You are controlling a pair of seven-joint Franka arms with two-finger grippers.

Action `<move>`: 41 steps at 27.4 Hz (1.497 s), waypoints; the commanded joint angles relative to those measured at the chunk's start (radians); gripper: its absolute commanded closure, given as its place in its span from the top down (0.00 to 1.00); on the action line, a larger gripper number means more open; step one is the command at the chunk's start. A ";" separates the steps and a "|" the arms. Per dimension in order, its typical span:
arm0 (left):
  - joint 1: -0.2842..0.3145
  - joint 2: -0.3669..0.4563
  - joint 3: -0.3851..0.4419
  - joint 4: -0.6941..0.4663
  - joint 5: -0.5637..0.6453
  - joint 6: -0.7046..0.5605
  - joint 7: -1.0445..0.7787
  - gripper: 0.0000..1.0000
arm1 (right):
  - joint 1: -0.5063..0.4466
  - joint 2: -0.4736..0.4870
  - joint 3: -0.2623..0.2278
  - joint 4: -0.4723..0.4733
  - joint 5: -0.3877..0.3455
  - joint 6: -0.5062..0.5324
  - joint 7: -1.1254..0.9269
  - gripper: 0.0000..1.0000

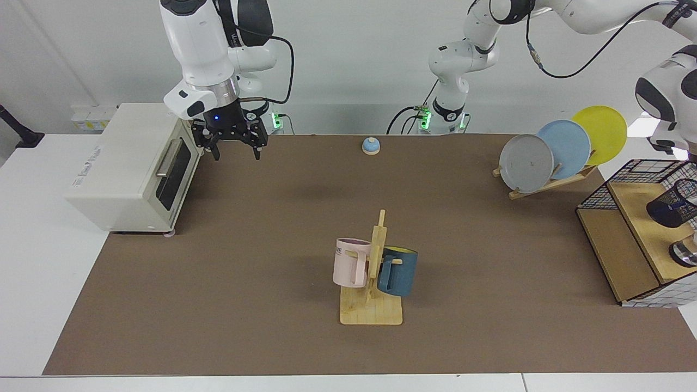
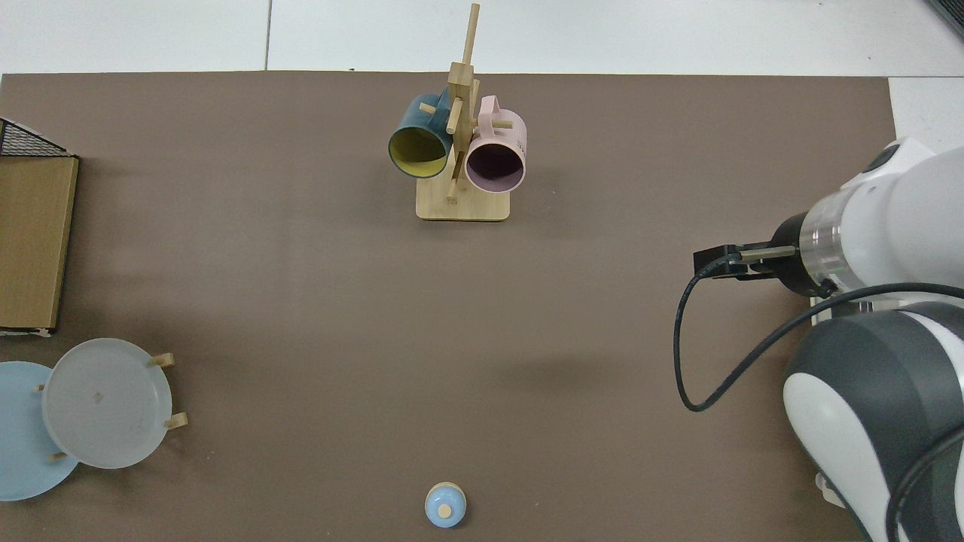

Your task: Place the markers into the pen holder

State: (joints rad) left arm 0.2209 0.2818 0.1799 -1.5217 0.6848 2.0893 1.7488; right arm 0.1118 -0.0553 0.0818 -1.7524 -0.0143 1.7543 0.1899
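The pen holder (image 1: 671, 207), a small black mesh cup, stands tilted on a wooden shelf (image 1: 634, 218) at the far right of the facing view. A bluish patch shows through its mesh; I cannot tell whether that is the marker, and no marker shows elsewhere. My left arm (image 1: 667, 95) rises above the holder and leaves the frame, so its gripper is out of view. My right gripper (image 1: 238, 157) hangs open and empty beside the toaster oven (image 1: 130, 169), waiting. In the top view the right arm (image 2: 866, 241) partly covers its own gripper.
A mug tree (image 1: 373, 272) with a pink and a blue mug stands mid-table. A plate rack (image 1: 544, 155) sits at the back right beside a black wire basket (image 1: 626, 185). A shiny metal cup (image 1: 686, 253) stands near the holder. A blue bell (image 1: 371, 145) sits at the back.
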 commanded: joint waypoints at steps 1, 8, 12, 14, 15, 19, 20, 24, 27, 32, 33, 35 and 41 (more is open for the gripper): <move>-0.006 -0.042 -0.017 -0.006 -0.014 -0.031 0.020 0.83 | -0.015 -0.008 0.007 0.004 0.010 -0.012 -0.024 1.00; -0.006 -0.055 -0.033 -0.006 -0.014 -0.029 0.017 0.84 | -0.015 -0.008 0.007 0.004 0.010 -0.012 -0.026 1.00; -0.015 -0.075 -0.040 -0.006 -0.014 -0.029 0.015 0.84 | -0.014 -0.008 0.007 0.004 0.010 -0.010 -0.024 1.00; -0.020 -0.079 -0.043 -0.006 -0.016 -0.029 0.014 0.84 | -0.015 -0.008 0.007 0.004 0.010 -0.012 -0.026 1.00; -0.022 -0.081 -0.043 -0.006 -0.016 -0.029 0.014 0.85 | -0.015 -0.006 0.007 0.004 0.010 -0.010 -0.024 1.00; -0.049 -0.098 -0.033 -0.006 -0.057 -0.034 0.014 0.85 | -0.015 -0.008 0.007 0.004 0.010 -0.010 -0.024 1.00; -0.064 -0.104 -0.024 -0.008 -0.074 -0.038 0.012 0.85 | -0.015 -0.008 0.007 0.004 0.010 -0.010 -0.026 1.00; -0.116 -0.125 0.019 -0.008 -0.097 -0.054 0.009 0.85 | -0.014 -0.008 0.007 0.004 0.010 -0.012 -0.026 1.00; -0.150 -0.154 0.030 -0.008 -0.139 -0.078 -0.002 0.86 | -0.014 -0.008 0.007 0.004 0.010 -0.012 -0.026 1.00; -0.172 -0.200 0.027 -0.008 -0.214 -0.129 -0.038 0.93 | -0.015 -0.006 0.007 0.004 0.010 -0.012 -0.026 1.00; -0.178 -0.207 0.026 -0.008 -0.223 -0.146 -0.057 0.95 | -0.014 -0.006 0.007 0.004 0.010 -0.012 -0.024 1.00; -0.193 -0.211 0.023 -0.008 -0.234 -0.172 -0.100 0.96 | -0.014 -0.008 0.007 0.004 0.010 -0.012 -0.026 1.00; -0.218 -0.216 -0.003 0.001 -0.289 -0.245 -0.264 1.00 | -0.014 -0.006 0.007 0.004 0.010 -0.012 -0.024 1.00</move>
State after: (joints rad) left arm 0.0347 0.0779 0.1787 -1.5184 0.4514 1.9007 1.6111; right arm 0.1118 -0.0553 0.0818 -1.7522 -0.0143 1.7543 0.1899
